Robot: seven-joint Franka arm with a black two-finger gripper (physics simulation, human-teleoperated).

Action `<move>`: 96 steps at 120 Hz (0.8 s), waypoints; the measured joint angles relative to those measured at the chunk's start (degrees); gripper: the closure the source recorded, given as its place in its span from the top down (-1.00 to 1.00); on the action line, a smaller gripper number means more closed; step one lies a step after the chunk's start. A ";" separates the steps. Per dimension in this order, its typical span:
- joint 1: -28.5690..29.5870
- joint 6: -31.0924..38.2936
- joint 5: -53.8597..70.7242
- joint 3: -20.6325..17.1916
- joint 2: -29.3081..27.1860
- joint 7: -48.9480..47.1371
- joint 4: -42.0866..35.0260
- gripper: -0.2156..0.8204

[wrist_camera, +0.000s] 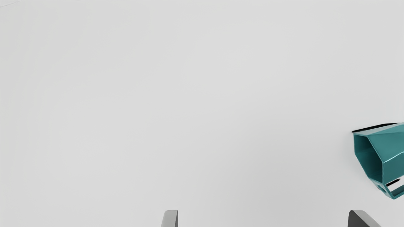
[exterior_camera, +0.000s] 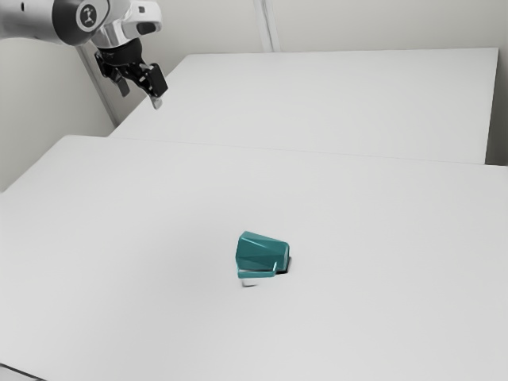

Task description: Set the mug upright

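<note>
Exterior view: round emblem point(exterior_camera: 88, 15) on arm point(exterior_camera: 36, 17); gripper point(exterior_camera: 140, 95) wide open, empty; mug point(exterior_camera: 260, 252) on side.

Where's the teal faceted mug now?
The teal faceted mug lies on its side on the white table, to the exterior view's right of the black two-finger gripper.

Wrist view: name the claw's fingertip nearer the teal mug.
The fingertip with the broad dark face; the other fingertip, paler, stands across the gap, farther from the mug.
</note>
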 joint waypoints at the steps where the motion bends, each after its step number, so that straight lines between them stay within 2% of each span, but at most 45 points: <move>1: -0.02 0.01 0.00 0.01 -0.02 0.01 0.00 0.55; 43: -0.57 0.95 -0.20 0.05 -1.59 0.35 -2.43 0.55; 63: -0.90 5.37 -2.05 1.15 -7.73 0.21 -13.34 0.55; 96: -0.28 14.30 -10.05 3.03 -13.72 -0.05 -28.45 0.55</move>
